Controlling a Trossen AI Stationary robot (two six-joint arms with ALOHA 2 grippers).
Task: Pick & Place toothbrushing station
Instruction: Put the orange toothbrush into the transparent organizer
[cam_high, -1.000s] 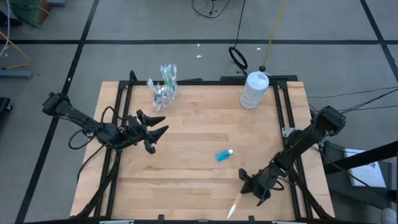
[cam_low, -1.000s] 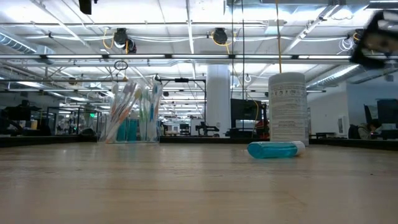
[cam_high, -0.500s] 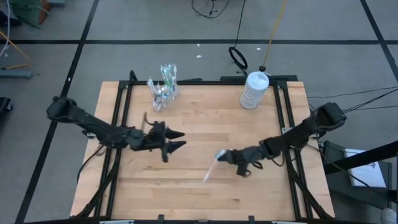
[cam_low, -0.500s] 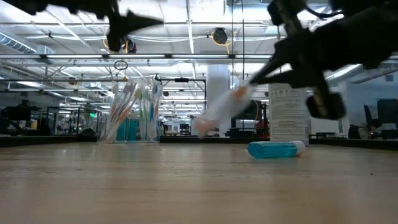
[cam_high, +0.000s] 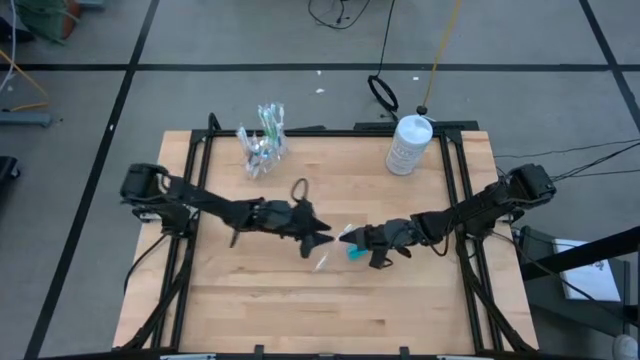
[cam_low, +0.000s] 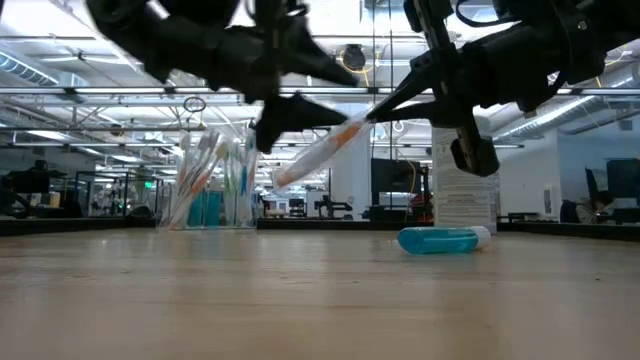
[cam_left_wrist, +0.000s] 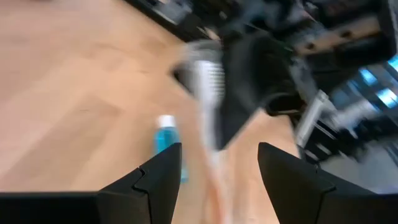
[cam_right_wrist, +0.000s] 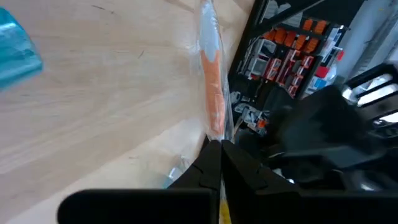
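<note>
Above the middle of the table, the right gripper is clamped tight on an orange-and-white toothbrush, which it holds in the air. In the low view the toothbrush slants downward from the gripper, well clear of the wood. The right wrist view shows the two fingers pressed together around the handle, the orange part running away from them.

The left gripper faces the right one from just beside it, its jaws spread wide, holding nothing. In the left wrist view the toothbrush lies in line with the gap between the fingers; whether they touch it I cannot tell.

A teal toothpaste tube lies flat on the table beneath the right gripper. At the far left of the table stands the clear plastic cup, upright, filled with toothbrushes. A large white bottle stands at the far right edge, well apart from the cup.
</note>
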